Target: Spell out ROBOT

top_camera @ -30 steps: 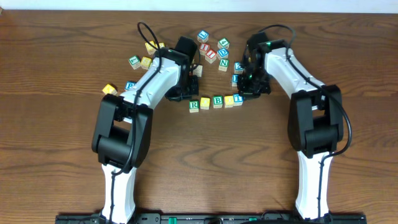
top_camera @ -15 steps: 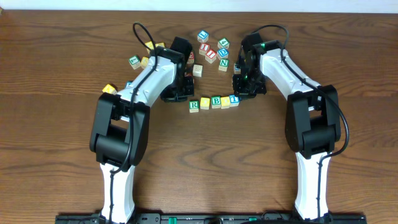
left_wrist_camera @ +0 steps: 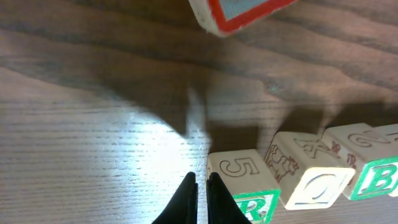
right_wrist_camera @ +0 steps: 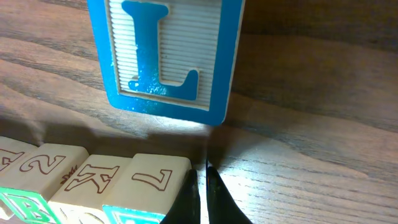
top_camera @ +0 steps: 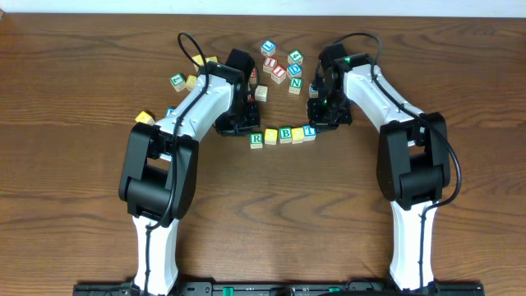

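Letter blocks (top_camera: 283, 134) form a short, slightly curved row mid-table on the wooden table (top_camera: 82, 205), with loose blocks (top_camera: 278, 71) behind. The left gripper (left_wrist_camera: 200, 182), fingers pressed together, sits just beside the R block (left_wrist_camera: 254, 204). The right gripper (right_wrist_camera: 201, 173), also closed and empty, sits at the row's other end, below a blue L block (right_wrist_camera: 168, 56).

Block row (top_camera: 283, 134) at table (top_camera: 74, 214) ctr — loose blocks (top_camera: 279, 66) behind
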Controlling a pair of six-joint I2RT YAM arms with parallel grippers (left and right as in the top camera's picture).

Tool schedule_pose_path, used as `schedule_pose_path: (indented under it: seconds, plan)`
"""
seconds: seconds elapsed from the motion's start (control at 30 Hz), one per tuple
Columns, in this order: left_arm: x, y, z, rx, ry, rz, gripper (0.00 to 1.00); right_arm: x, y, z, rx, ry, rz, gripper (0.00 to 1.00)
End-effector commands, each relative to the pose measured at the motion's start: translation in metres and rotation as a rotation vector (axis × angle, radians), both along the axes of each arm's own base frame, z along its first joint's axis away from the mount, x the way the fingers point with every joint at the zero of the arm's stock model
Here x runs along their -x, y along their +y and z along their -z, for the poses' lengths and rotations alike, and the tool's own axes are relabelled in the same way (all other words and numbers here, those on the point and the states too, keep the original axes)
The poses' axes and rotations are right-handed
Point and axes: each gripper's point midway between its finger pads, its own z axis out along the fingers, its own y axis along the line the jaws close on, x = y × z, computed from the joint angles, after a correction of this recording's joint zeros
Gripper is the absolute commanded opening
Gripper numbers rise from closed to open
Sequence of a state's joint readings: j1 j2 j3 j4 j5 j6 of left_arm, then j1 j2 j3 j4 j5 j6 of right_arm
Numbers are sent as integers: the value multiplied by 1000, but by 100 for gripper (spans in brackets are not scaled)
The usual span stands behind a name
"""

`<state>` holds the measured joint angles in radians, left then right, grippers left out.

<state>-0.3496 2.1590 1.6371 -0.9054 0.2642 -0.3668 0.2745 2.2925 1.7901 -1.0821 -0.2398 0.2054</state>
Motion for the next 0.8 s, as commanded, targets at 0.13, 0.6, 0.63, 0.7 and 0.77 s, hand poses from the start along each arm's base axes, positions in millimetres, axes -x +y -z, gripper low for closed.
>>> schedule_pose_path:
  seconds: [0.13, 0.6, 0.63, 0.7, 0.77]
  plan:
    - [21, -1, 18, -12, 72, 10, 8, 5, 8, 2, -11, 13, 0, 1]
    - [14, -10, 18, 22, 39, 21, 8, 9, 17, 1, -9, 21, -5, 1]
    - [14, -11, 18, 24, 36, 24, 8, 11, 20, 2, -8, 22, -11, 1]
    - [13, -12, 18, 25, 32, 26, 8, 12, 23, 2, -6, 25, -6, 1]
    - [13, -12, 18, 25, 30, 29, 7, 13, 25, 2, -6, 25, -7, 1]
